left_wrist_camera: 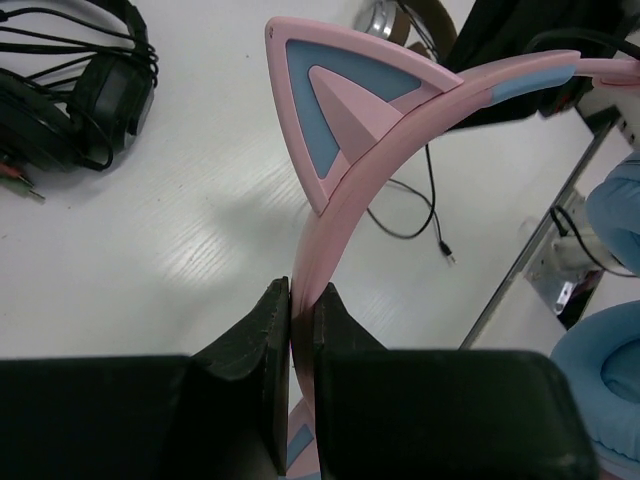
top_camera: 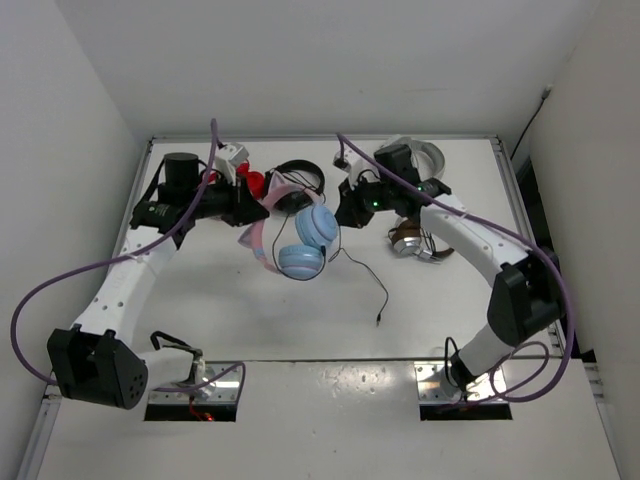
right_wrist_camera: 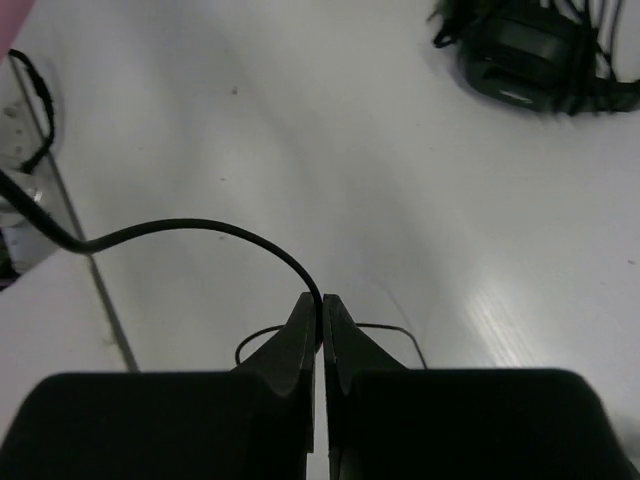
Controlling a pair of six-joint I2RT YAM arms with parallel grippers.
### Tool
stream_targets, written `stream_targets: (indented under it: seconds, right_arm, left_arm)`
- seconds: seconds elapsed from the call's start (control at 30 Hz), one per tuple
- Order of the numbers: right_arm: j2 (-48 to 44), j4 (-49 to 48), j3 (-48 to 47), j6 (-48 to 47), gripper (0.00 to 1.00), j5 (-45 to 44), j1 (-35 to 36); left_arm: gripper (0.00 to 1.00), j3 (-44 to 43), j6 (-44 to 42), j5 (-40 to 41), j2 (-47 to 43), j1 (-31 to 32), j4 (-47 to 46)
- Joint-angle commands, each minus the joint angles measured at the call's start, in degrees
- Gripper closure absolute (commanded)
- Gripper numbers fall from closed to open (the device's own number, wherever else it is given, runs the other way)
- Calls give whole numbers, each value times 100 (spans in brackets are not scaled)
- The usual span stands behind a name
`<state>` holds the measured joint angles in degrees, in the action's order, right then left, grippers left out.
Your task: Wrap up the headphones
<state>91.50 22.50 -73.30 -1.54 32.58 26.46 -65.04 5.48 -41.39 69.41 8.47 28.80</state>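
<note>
Trailing a black cable point(right_wrist_camera: 190, 224), pink cat-eared headphones point(top_camera: 314, 228) bear blue cups point(top_camera: 300, 260).

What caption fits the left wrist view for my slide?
Left gripper pinches the pink cat-ear headphones by their headband over the white table, a black pair behind.

Left arm point(top_camera: 128, 285) and right arm point(top_camera: 470, 235): white tubular links, boxy black joint housings, black wrist sections.
One purple cable point(top_camera: 25, 300) runs in a loose loop off the left arm. A second purple cable point(top_camera: 560, 285) does the same on the right.
Small green light point(top_camera: 375, 207) on the right wrist.
Left gripper point(left_wrist_camera: 300, 300) and right gripper point(right_wrist_camera: 320, 305): matte black, with wedge-shaped fingers tapering from blocky black bodies. No markings legible.
</note>
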Motion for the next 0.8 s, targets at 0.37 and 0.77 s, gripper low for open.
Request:
stream_targets:
  seconds: [0.37,0.77]
  right_arm:
    - [359,-1749,579,2298,100,1216,386]
    - [184,-1750,1107,2167,100,1506,553]
  left_arm:
    - [100,255,2624,-344,-112,-838,-1920]
    - [100,545,4207,-344,-112,-1119,-3266]
